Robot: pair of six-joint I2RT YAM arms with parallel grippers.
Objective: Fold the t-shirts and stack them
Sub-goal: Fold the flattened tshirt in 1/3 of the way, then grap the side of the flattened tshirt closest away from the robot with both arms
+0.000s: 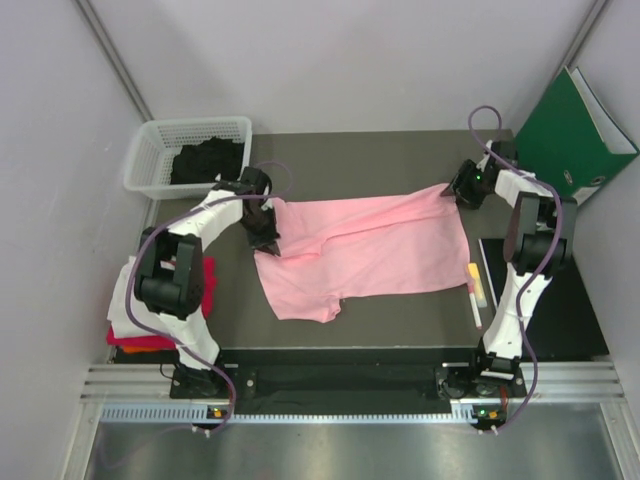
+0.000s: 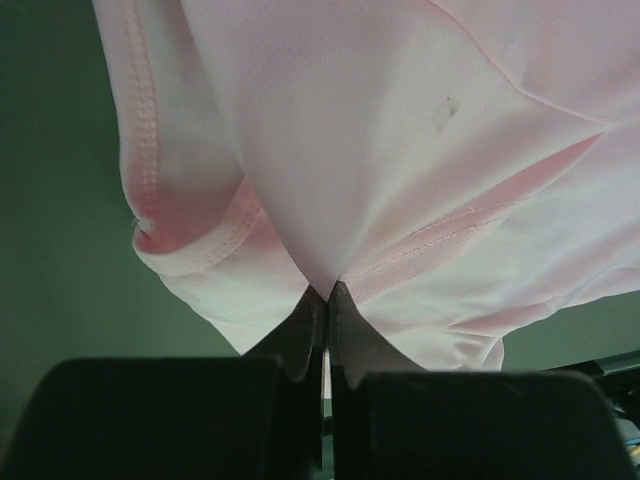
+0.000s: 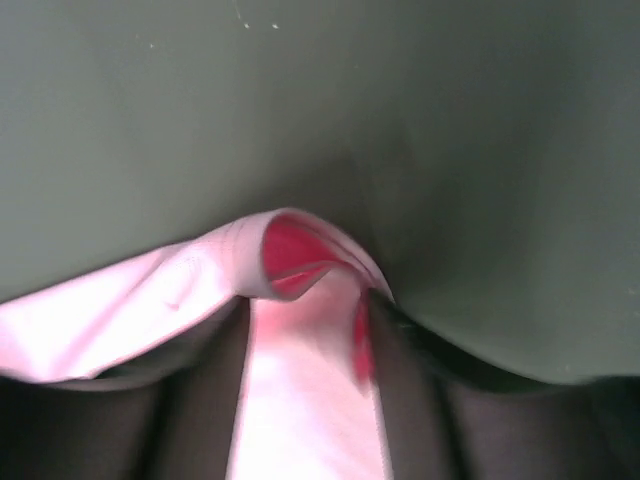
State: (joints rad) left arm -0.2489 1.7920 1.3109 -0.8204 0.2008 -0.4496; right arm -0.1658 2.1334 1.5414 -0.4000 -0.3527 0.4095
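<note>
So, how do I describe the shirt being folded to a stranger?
On the dark table, the pink t-shirt lies spread across the middle, left gripper pinching one end and right gripper open at the other. It alone is light pink; the other clothes sit piled at the left edge or in the white basket.

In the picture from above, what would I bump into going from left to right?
White plastic mesh basket → left pincer → light pink cotton t-shirt → right pincer → green cardboard binder
</note>
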